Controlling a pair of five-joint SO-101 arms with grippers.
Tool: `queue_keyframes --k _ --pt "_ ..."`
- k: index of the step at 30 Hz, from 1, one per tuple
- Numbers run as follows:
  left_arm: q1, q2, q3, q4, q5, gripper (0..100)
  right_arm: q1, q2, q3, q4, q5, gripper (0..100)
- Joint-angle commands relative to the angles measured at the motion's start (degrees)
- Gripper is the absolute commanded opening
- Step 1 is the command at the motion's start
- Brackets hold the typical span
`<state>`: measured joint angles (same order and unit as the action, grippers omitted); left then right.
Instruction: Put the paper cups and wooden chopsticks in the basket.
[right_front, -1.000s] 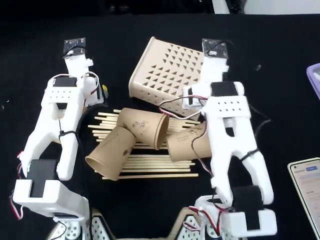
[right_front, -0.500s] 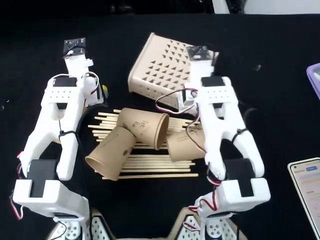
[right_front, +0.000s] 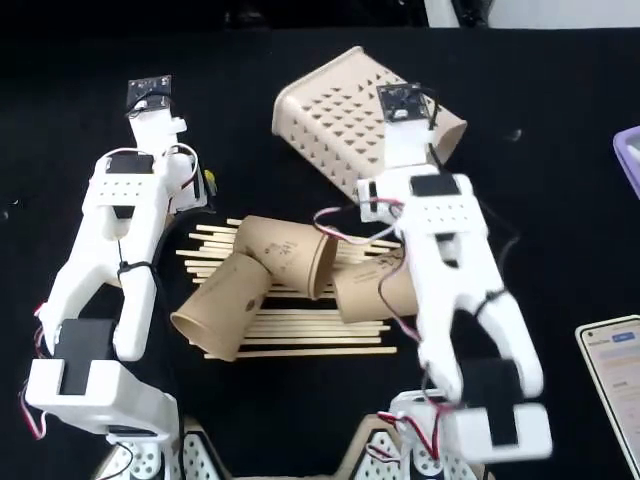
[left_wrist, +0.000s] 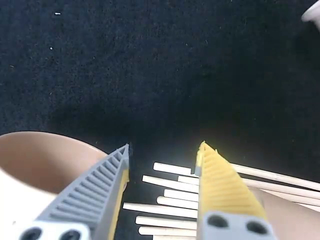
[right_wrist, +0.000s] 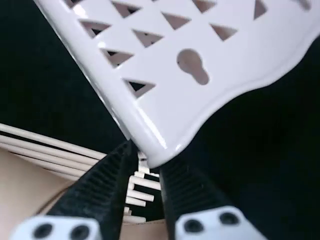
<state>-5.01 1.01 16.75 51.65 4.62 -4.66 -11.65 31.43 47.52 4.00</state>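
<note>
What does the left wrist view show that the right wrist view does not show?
Left wrist view, not the right: the left pincer, open, with grey and yellow fingers, and the open mouth of a paper cup.
Right wrist view, not the left: the right pincer, black, shut on the rim of the basket, whose wall has triangle holes.
Both: wooden chopsticks, some tan cup wall and the black table.

Beige basket (right_front: 335, 115) with triangle cut-outs, brown paper cups (right_front: 285, 250), black table (right_front: 560, 200)
</note>
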Motion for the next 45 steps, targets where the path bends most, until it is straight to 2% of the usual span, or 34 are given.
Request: queue_keyframes --k 1,8,17,22,25,31,39,45 --pt "0.0 -0.6 -0.6 -0.3 0.2 22 -1.8 -10.4 2.8 -4.7 0.8 1.1" --pt "0.2 -0.5 -0.5 -0.1 0.2 22 -3.4 -21.0 8.5 -13.3 4.2 1.1" --pt "0.5 -0.5 0.6 -0.2 0.2 22 -4.3 -21.8 8.8 -18.1 7.0 1.1" --pt "0.6 -0.5 0.8 -0.2 0.2 22 -8.4 -21.4 6.9 -16.9 16.4 1.1" --pt "0.1 -1.0 0.8 -0.2 0.4 22 -12.7 -21.3 3.0 -13.6 18.8 1.1" --pt "0.0 -1.1 1.0 0.0 0.5 22 -18.6 -16.1 -8.5 -7.3 18.7 1.1" --pt "-2.9 -1.1 0.7 0.4 0.6 22 -21.2 1.9 -19.8 -6.8 13.8 1.1" --pt "-3.3 -1.1 0.5 0.4 0.6 22 -21.2 2.4 -22.8 -5.4 9.4 1.8"
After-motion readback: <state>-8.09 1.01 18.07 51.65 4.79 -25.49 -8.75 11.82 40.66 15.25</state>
